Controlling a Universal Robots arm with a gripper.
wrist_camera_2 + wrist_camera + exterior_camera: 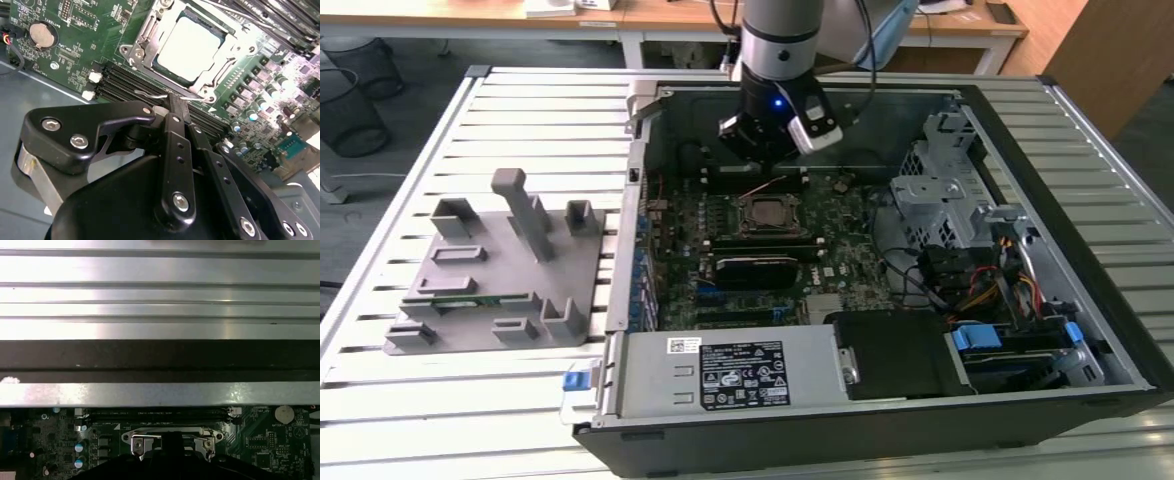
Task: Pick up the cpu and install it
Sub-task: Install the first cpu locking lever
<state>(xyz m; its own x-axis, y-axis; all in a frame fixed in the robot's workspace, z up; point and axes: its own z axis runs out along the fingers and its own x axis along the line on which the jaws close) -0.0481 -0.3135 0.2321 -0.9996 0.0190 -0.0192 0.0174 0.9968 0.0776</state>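
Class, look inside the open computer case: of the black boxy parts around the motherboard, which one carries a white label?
The power supply, along the case's near edge on the exterior view's left. The black box beside it is plain, without a label.

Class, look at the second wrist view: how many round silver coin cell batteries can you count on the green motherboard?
1. The coin cell battery sits on the motherboard, apart from the socket holding the cpu. The gripper may hide others.
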